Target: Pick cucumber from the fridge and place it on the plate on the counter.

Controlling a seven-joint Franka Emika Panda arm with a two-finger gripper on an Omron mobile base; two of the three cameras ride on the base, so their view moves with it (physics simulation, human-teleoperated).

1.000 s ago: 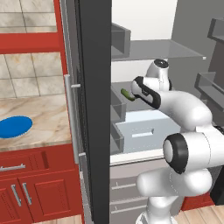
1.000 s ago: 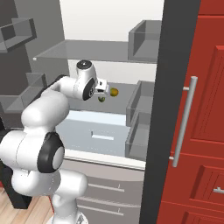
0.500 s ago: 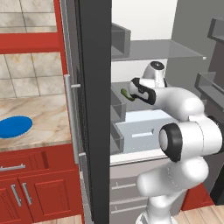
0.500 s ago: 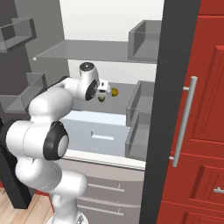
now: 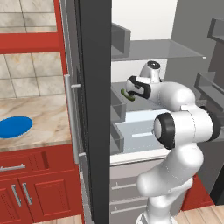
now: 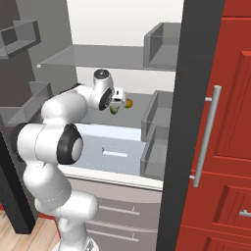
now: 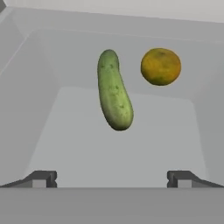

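two wide-spread fingertips (image 7: 43,178) short of cucumber (image 7: 114,89) beside orange fruit (image 7: 160,66); blue plate (image 5: 14,127) on counter (image 5: 48,113) leftward

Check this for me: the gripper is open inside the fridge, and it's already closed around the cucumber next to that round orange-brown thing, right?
Not quite. The gripper is open inside the fridge, but holds nothing: the hand view shows the cucumber lying free on the shelf ahead of the fingertips, beside the round orange-brown item.
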